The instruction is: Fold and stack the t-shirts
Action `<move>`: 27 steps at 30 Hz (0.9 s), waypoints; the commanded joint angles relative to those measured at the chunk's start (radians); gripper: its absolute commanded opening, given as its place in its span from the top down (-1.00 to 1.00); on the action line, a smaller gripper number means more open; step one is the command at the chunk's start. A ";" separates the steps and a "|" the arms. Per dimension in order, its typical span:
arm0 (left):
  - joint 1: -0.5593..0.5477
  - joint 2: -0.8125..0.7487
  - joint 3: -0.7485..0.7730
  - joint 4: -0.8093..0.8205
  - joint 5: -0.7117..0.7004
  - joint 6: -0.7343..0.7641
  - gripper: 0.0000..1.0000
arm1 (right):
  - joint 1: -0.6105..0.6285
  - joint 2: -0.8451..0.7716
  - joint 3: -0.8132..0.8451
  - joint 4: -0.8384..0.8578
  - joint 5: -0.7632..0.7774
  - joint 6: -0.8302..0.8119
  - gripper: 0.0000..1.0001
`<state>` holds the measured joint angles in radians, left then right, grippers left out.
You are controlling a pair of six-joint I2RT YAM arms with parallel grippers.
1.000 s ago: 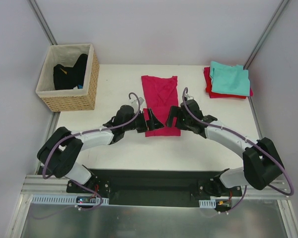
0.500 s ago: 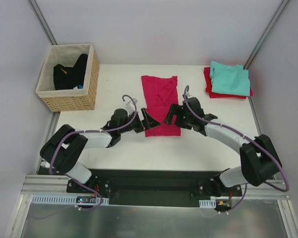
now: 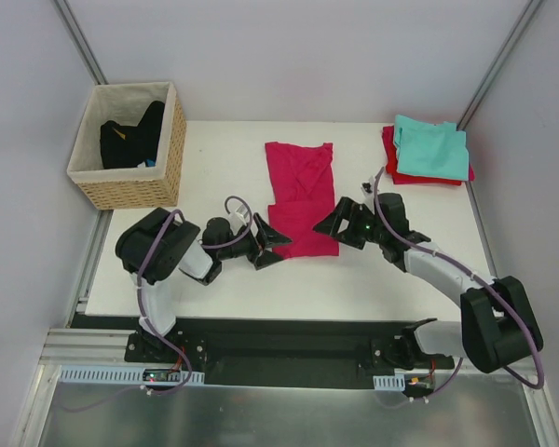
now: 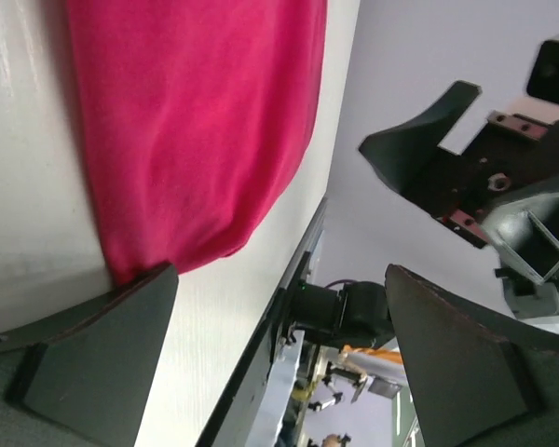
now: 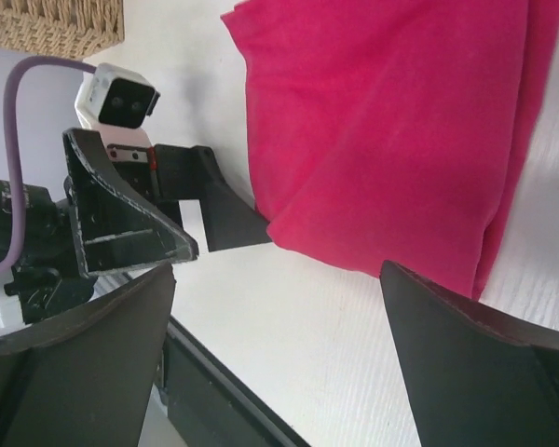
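Centre of frame: magenta-pink t-shirt [image 3: 301, 191] lies partly folded on the white surface [image 3: 224, 158]. Left hand [image 3: 272, 245] released, jaws wide, at the shirt's lower-left corner. Right hand [image 3: 334, 226] also released, beside the lower-right edge. Upper right: teal t-shirt [image 3: 431, 149] stacked atop red t-shirt [image 3: 388, 154].

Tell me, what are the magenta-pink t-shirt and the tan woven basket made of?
The magenta-pink t-shirt looks like soft matte knit, probably cotton: it sags into smooth folds. The tan rectangular basket looks like woven wicker or similar fibre: ribbed weave on its walls, pale cloth lining at the rim.
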<state>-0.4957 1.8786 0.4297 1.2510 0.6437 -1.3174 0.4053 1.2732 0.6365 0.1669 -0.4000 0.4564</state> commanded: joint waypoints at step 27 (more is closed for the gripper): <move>0.009 -0.148 0.152 -0.374 -0.024 0.299 -0.90 | -0.094 0.235 -0.133 0.496 -0.267 0.160 -0.91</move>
<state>-0.4896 1.7126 0.5247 0.9245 0.6518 -1.0737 0.3225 1.5063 0.5110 0.6006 -0.6498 0.6247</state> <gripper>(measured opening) 0.955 0.954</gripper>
